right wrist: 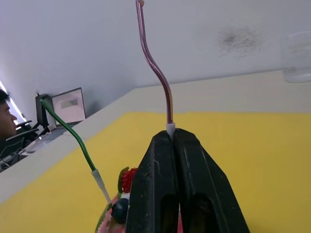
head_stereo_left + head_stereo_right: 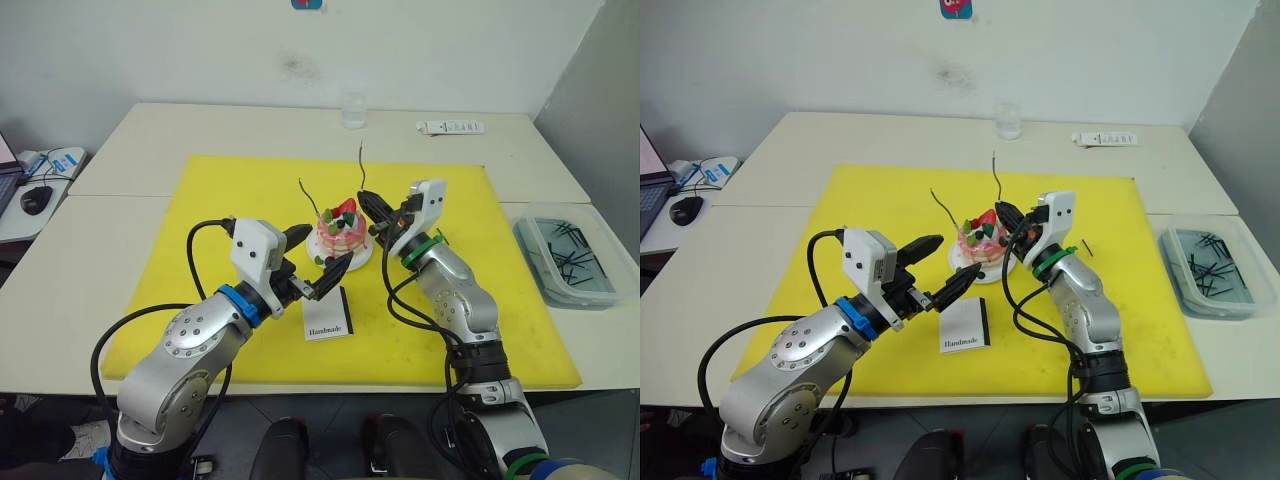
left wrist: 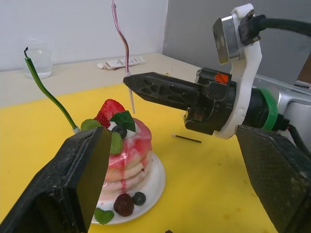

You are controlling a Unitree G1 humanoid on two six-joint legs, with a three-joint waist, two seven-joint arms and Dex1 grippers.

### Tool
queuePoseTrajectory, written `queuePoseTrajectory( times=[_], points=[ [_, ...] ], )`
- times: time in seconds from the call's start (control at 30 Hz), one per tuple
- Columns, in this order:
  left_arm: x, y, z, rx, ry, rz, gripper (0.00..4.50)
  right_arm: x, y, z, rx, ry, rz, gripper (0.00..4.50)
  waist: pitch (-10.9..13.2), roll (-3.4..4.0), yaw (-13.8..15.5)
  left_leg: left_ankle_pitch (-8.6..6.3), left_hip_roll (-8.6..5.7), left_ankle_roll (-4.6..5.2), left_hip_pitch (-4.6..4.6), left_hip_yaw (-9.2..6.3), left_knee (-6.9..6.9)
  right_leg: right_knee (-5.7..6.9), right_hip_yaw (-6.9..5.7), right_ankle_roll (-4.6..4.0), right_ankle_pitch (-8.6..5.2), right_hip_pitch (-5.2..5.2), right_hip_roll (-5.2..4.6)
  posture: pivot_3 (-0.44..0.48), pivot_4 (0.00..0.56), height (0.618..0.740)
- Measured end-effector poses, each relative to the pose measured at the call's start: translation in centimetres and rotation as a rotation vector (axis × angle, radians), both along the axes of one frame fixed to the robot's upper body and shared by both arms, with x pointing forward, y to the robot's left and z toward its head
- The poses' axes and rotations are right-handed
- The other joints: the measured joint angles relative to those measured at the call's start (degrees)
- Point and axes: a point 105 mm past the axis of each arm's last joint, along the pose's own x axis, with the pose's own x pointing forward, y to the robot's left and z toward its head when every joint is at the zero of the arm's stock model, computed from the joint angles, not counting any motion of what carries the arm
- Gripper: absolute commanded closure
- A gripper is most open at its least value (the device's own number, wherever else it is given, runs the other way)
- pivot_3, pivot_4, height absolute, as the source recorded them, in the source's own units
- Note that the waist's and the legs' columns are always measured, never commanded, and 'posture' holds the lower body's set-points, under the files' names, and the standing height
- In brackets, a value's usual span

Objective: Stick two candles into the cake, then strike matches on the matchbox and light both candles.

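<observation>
Cake [image 2: 341, 232] on its plate [image 2: 356, 259], mid yellow mat [image 2: 240, 180]. Green candle [image 3: 48, 92] stands planted in the cake's left side. Right gripper [image 1: 175, 138], fingers pressed together, pinches the pink candle [image 1: 154, 68] just above the cake. Left gripper [image 2: 318, 254], fingers spread, sits left of the cake. Matchbox [image 2: 327, 312] lies in front of the cake.

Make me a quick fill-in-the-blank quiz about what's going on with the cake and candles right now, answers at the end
1. The green candle is already stuck into the ____.
2. The right gripper is shut on the ____ candle.
3. The left gripper has its fingers ____.
4. The matchbox lies on the ____ mat.

Missing words: cake; pink; open; yellow
</observation>
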Motion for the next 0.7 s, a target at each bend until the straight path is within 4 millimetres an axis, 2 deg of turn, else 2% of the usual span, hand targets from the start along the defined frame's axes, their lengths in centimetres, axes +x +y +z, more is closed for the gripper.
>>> queuePoseTrajectory(
  times=[0.7],
  points=[
    [-0.18,0.12,-0.37,0.026,0.015,-0.012,0.0,0.37,-0.17,-0.69,-0.007,0.006,-0.024,4.47,0.0,0.0,0.0,0.0,0.01,0.0,0.0,-0.01,-0.01,0.0,0.0,-0.03,-0.02,0.0,-0.01,0.0,0.15,0.74]
  ],
)
